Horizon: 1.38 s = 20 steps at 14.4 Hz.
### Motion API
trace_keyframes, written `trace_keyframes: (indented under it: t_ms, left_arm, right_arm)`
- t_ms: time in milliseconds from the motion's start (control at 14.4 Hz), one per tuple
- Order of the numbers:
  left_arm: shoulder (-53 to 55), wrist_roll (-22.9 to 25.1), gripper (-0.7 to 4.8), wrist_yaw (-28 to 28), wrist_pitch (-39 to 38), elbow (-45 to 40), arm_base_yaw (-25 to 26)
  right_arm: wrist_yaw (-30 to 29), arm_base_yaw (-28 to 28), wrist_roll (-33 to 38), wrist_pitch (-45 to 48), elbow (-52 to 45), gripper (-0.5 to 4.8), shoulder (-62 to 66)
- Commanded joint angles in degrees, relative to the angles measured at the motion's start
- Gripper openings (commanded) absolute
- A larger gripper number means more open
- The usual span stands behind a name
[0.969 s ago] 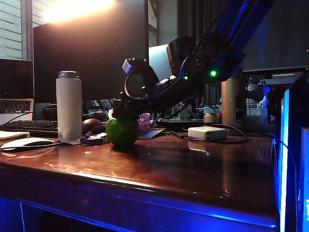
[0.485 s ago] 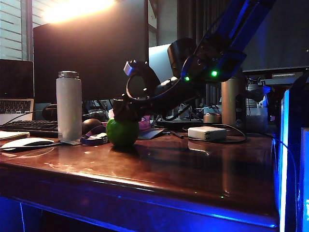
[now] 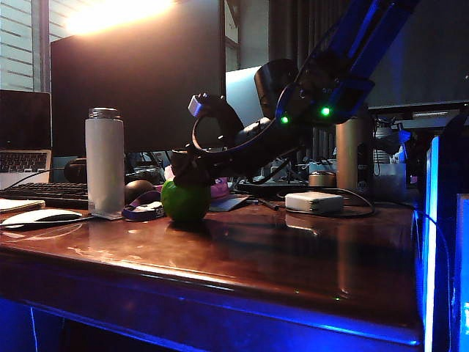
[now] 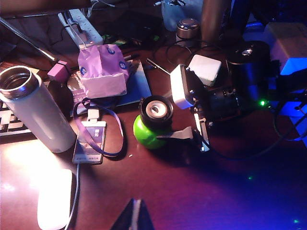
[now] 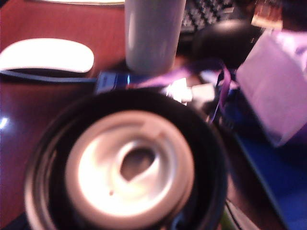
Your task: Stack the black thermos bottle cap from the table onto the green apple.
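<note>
One black cap (image 4: 156, 111) is seated on the green apple (image 4: 146, 135) on the tabletop (image 3: 293, 257), flanked by the right gripper's (image 4: 189, 125) wide jaws. The left gripper's (image 4: 134, 218) jaws are pressed together, empty.

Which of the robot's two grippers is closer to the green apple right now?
The right. The right gripper sits right beside the green apple, with the black cap on top. The left gripper hangs well back, over bare table.
</note>
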Motion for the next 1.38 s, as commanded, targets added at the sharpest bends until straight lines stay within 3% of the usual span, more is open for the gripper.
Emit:
trace_keyframes:
  t_ms: [69,346,831,900,969,1038,1177,1384]
  left_arm:
    - [-0.2,-0.2,-0.05,0.2,0.7,0.1,0.0]
    - [-0.2,-0.2,-0.05,0.2,0.7,0.1,0.0]
    - [-0.2,-0.2,-0.05,0.2,0.7,0.1,0.0]
    - [-0.2,-0.2,-0.05,0.2,0.7,0.1,0.0]
    - [-0.2,-0.2,-0.05,0.2,0.7,0.1,0.0]
    - [-0.2,-0.2,-0.05,0.2,0.7,0.1,0.0]
    - [-0.2,-0.2,-0.05,0.2,0.7,0.1,0.0]
    - [-0.2,-0.2,-0.05,0.2,0.7,0.1,0.0]
  right_arm:
    - [-0.4,-0.2,0.0,-2.4,-0.2,4.79,-1.8]
    - [-0.2,-1.0,-0.5,-2.4,-4.8,4.79,-5.5]
    - [4.5,-3.6,-1.2,-2.3,-21.2,4.79,-22.5]
    - [5.4,-3.7,-1.2,-2.5,-23.0,3.85,-25.3]
    - [6.7,-3.8,-1.2,-3.0,-25.2,1.39,-28.9]
    - [8.7,-3.8,-1.2,-4.2,-26.9,-0.14,-32.1]
    - [13.1,-3.7,-1.2,-11.5,-28.5,-0.01,-39.6]
    - [14.1,-3.8,-1.2,-17.8,-28.5,-0.01,-46.3]
